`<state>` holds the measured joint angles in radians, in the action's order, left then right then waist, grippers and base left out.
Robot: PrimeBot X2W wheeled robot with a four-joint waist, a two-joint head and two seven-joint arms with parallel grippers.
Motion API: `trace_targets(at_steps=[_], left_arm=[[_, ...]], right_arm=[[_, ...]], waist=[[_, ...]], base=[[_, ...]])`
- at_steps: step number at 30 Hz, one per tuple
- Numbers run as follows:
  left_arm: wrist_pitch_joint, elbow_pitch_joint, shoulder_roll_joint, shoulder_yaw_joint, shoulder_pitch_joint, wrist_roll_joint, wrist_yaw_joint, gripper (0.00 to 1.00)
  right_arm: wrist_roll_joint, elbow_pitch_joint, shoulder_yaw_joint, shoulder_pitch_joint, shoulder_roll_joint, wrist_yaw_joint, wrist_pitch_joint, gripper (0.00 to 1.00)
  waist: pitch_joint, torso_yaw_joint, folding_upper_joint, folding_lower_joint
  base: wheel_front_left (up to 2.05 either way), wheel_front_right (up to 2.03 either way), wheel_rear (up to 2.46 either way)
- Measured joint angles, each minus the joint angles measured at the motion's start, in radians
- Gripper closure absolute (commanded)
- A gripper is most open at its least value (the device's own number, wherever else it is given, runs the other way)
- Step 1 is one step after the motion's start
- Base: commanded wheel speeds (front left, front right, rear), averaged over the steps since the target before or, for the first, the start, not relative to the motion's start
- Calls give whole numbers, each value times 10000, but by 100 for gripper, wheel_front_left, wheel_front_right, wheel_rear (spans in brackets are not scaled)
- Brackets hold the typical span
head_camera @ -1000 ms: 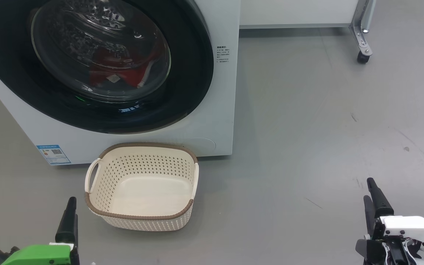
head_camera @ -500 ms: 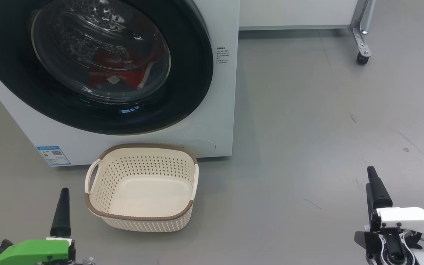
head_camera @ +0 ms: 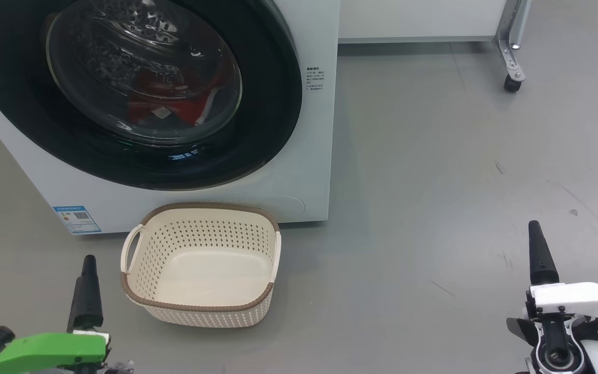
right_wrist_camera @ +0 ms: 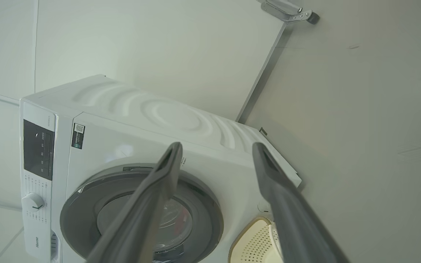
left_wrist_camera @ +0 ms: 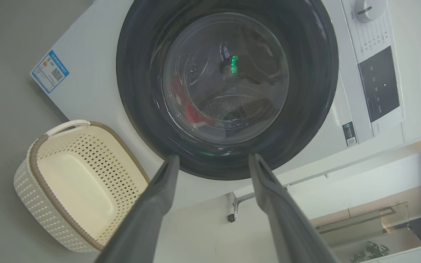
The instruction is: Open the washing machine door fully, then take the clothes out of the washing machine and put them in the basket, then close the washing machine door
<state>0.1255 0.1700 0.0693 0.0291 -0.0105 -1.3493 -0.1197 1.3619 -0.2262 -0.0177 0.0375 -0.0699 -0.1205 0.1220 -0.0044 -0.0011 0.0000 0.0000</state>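
The white washing machine (head_camera: 309, 156) stands at the upper left, its round black washing machine door (head_camera: 262, 104) shut flush against the front. Through the glass window I see red clothes (head_camera: 174, 106) lying in the drum, also red clothes (left_wrist_camera: 188, 106) in the left wrist view. The cream basket (head_camera: 205, 314) sits empty on the floor right before the machine. My left gripper (head_camera: 89, 259) hovers low, just left of the basket, open with nothing between its fingers (left_wrist_camera: 152, 204). My right gripper (head_camera: 534, 226) hangs open and empty far to the right, over bare floor.
A metal frame leg with a black caster (head_camera: 511, 83) stands at the back right, beside a white panel (head_camera: 413, 18). The machine's control panel (left_wrist_camera: 378, 84) and knob (left_wrist_camera: 364, 7) sit above the door. Grey floor (head_camera: 434, 208) spreads right of the basket.
Both grippers have risen, up the head view; the left one has also drifted slightly left. Door, clothes and basket stay as they were.
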Motion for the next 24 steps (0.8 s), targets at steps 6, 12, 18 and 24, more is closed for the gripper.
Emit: trace_targets(at_steps=[6,12,18,24], left_arm=[[125,-207,-23,-38,-1,851,0,0],[295,-378,-79,-109,-5,1730,-2,0],[430,-499,-123,-33,-13,2408,-2,0],[535,-600,-146,6,-62,3616,-8,0]], right_arm=[[-1024,52,-15,69,44,107,159,0],[-1935,159,-157,172,69,190,291,0],[-2408,253,-211,193,79,267,433,0],[-3321,268,-435,267,102,374,587,0]], waist=[[2,26,0,0],[5,40,0,0],[10,41,0,0],[23,41,0,0]], base=[[0,0,0],[0,0,0],[0,0,0],[0,0,0]])
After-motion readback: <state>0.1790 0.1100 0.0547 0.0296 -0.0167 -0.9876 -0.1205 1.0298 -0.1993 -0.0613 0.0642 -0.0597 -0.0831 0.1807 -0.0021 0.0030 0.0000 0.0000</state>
